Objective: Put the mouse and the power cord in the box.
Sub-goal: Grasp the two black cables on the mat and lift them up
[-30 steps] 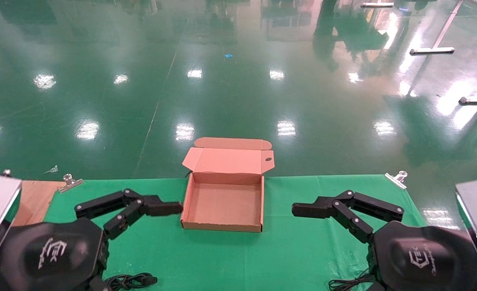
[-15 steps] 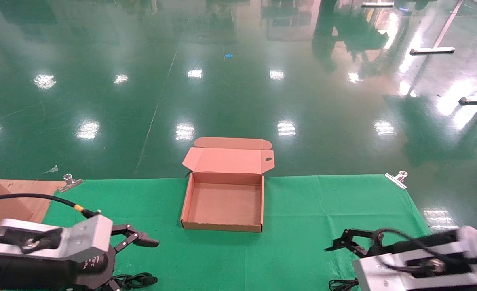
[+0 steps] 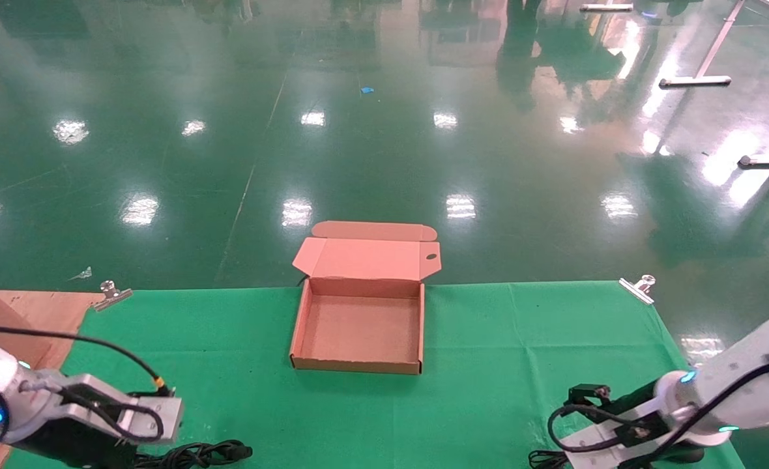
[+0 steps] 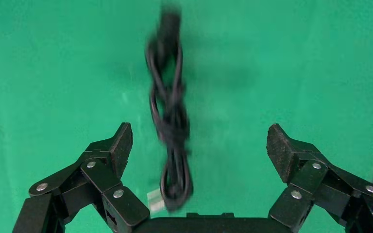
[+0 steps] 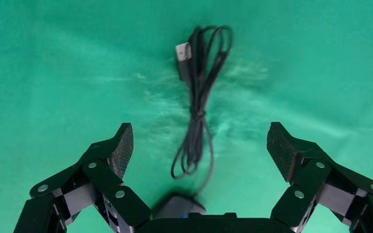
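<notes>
The box stands open and empty at the middle of the green table, its lid tilted back. The power cord lies bundled on the cloth between the fingers of my open left gripper, nearer one finger. In the head view the power cord lies at the near left edge beside my left wrist. My right gripper is open above the mouse, which peeks out at the palm. The mouse's thin cable and USB plug stretch away on the cloth.
Metal clips pin the green cloth at the far corners. A brown board lies at the far left. Beyond the table edge is the green floor.
Both arms have drawn back from beside the box to the near table edge and turned downward, the left over the power cord and the right over the mouse. The box has not moved.
</notes>
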Tool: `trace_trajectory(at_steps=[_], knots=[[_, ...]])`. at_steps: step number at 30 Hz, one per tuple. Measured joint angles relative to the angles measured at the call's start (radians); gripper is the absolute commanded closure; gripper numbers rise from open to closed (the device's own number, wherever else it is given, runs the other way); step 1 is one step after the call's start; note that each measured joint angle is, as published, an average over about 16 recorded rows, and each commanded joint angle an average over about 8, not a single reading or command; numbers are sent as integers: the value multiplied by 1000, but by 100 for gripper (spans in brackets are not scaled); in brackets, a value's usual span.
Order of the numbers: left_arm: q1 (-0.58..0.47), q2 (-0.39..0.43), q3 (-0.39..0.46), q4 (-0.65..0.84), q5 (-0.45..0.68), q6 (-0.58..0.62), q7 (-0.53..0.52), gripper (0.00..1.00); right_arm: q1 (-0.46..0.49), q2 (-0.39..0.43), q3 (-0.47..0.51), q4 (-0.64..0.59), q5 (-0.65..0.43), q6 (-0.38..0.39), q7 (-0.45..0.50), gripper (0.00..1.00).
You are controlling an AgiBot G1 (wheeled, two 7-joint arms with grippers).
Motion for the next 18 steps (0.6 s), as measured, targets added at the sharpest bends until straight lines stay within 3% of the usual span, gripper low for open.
trace_trajectory(at_steps=[9,18], knots=[[-20,105,21,228,56,-139,114,0,31,-132,-14,-349,-28,154,-175,0],[-30,163,4,382,32,-198,215,0,85,-200,8,-585,13,209,-305,0]])
